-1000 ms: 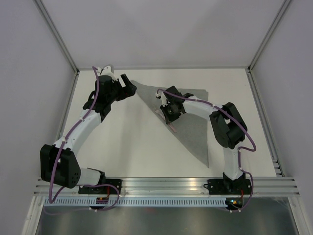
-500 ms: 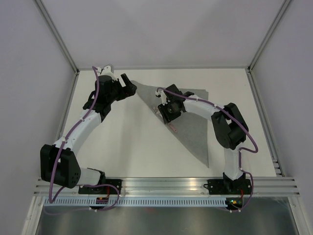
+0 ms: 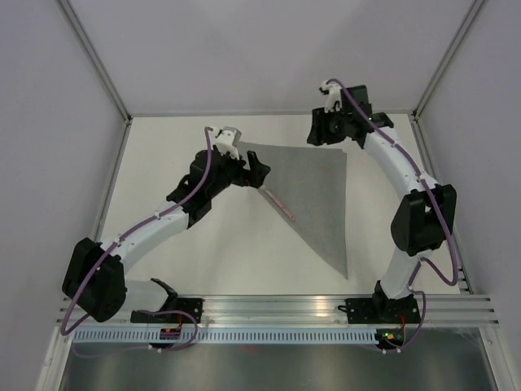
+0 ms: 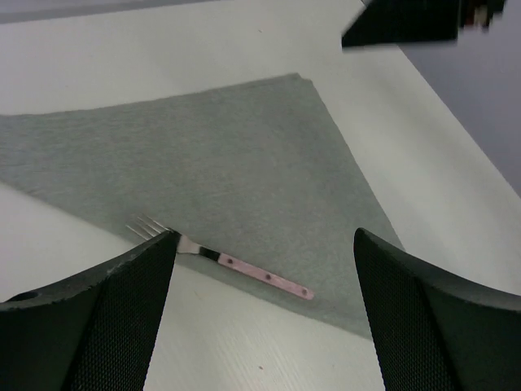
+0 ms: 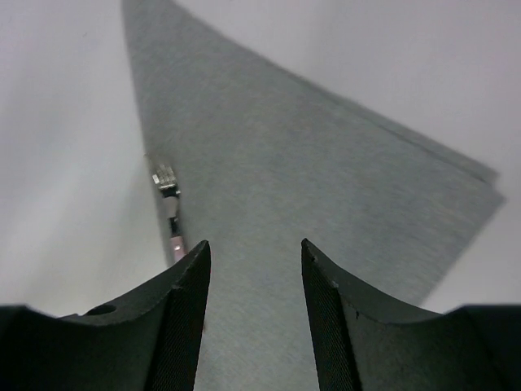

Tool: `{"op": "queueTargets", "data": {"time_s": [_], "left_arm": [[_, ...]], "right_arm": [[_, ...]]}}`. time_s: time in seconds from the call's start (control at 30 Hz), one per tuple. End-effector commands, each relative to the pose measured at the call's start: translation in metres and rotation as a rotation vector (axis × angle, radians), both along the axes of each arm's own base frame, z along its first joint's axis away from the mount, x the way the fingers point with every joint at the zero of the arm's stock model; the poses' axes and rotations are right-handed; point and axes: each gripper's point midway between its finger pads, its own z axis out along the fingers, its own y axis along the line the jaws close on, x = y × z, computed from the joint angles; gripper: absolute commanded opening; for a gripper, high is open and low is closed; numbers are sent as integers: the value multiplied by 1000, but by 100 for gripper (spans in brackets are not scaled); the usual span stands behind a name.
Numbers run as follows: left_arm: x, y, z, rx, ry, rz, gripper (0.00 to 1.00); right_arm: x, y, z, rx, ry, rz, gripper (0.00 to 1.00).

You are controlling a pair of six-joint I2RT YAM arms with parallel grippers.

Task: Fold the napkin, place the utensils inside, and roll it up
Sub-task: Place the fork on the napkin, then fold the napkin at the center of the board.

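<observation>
The grey napkin [image 3: 321, 191] lies folded into a triangle on the white table. The pink-handled fork [image 3: 278, 203] lies along its diagonal left edge, with the tines toward the far left. My left gripper [image 3: 255, 173] is open and empty, held high near the fork's tine end. In the left wrist view the fork [image 4: 259, 274] shows between the open fingers, on the napkin [image 4: 212, 163]. My right gripper [image 3: 324, 133] is open and empty, raised over the napkin's far edge near its far right corner. The right wrist view shows the napkin [image 5: 326, 171] and the fork [image 5: 169, 204] at its left edge.
The white table [image 3: 203, 252] is enclosed by pale walls with metal frame posts [image 3: 98, 57]. The table's far edge runs just behind the napkin. Both arm bases sit on the rail [image 3: 277, 309] at the near edge.
My right gripper has left the fork on the napkin's edge and swung up to the far right. My left gripper has moved right from the far left to above the fork's tines.
</observation>
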Motion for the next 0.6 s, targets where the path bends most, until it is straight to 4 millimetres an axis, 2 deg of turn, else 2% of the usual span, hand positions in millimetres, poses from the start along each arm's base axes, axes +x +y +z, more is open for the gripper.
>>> {"op": "queueTargets", "data": {"time_s": [0.0,0.07,0.1,0.13,0.17,0.2,0.23,0.27,0.3,0.33,0.37,0.43,0.47,0.57], "left_arm": [[-22,-24,6,55,-168,-101,93],[-38,-39,-1,57,-185,-164,93],[-57,-57,-7,80,-198,-234,93],[-68,-66,-19,109,-194,-268,93],[-79,-76,-29,136,-189,-298,93],[-101,-93,-38,168,-200,-355,93],[-113,-102,-45,184,-201,-385,93],[-130,-115,-56,213,-196,-416,93],[-140,-122,-62,221,-190,-442,93],[-149,-129,-66,229,-190,-467,93],[-167,-140,-74,249,-189,-515,93],[-176,-152,-92,315,-191,-530,92],[-189,-161,-96,330,-198,-566,92],[-211,-180,-113,403,-231,-630,90]], "right_arm": [[1,-49,40,64,-34,-113,55],[2,-67,50,83,-63,-144,55],[1,-76,47,94,-54,-158,55],[3,-93,46,104,-51,-195,56],[3,-101,48,114,-60,-210,56],[2,-111,43,132,-44,-226,56],[1,-112,41,139,-37,-223,56],[3,-126,39,140,-35,-253,56],[2,-134,33,145,-23,-265,56],[2,-137,31,148,-18,-272,56],[2,-139,28,150,-14,-274,55],[1,-144,23,155,-5,-282,55],[0,-145,22,156,0,-284,55],[0,-147,27,156,-16,-288,55]]}}
